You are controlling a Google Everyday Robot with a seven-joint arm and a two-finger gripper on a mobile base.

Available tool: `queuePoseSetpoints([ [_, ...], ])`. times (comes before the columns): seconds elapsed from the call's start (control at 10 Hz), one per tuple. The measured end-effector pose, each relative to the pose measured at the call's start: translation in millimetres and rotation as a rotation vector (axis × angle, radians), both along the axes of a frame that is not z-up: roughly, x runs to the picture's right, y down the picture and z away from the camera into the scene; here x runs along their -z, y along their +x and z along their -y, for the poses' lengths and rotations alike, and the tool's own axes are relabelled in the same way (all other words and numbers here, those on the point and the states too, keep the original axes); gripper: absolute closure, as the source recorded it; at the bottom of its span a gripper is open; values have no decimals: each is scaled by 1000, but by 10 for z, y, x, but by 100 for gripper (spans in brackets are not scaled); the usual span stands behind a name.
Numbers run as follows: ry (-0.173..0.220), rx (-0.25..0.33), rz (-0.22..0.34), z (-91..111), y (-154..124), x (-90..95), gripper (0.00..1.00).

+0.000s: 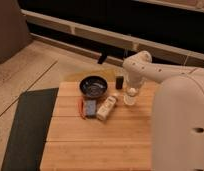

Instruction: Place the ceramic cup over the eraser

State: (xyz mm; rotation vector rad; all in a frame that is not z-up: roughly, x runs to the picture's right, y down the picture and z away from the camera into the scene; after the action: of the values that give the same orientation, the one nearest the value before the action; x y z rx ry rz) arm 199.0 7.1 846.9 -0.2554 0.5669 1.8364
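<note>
Gripper point(130, 93) pinching ceramic cup point(129, 100) at far right of wooden table point(95, 145), beside cream bottle point(107, 107). Risk: rim grip slipping during lift, cup dropping, striking bottle, missing grey-blue eraser point(90, 106).

Wooden table point(95, 145) bears dark bowl point(93, 86), cream bottle point(107, 107), blue block point(89, 106), dark box point(119, 82), and ceramic cup point(129, 99) under the gripper point(130, 90).

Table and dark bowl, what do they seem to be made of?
Table: pale wood, matte, plank seams showing. Dark bowl: probably glazed ceramic or metal, given its sheen. The gripper is down at the ceramic cup, right of the bowl.
</note>
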Motion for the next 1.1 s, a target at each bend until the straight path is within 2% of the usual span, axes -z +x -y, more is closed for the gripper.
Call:
queuePoseSetpoints([
  [0.4, 106, 45, 15, 511, -197, 540, 100],
  [0.5, 143, 57, 19, 701, -252, 685, 100],
  [0.6, 155, 58, 19, 769, -267, 726, 100],
  [1.1, 150, 59, 19, 750, -265, 714, 100],
])
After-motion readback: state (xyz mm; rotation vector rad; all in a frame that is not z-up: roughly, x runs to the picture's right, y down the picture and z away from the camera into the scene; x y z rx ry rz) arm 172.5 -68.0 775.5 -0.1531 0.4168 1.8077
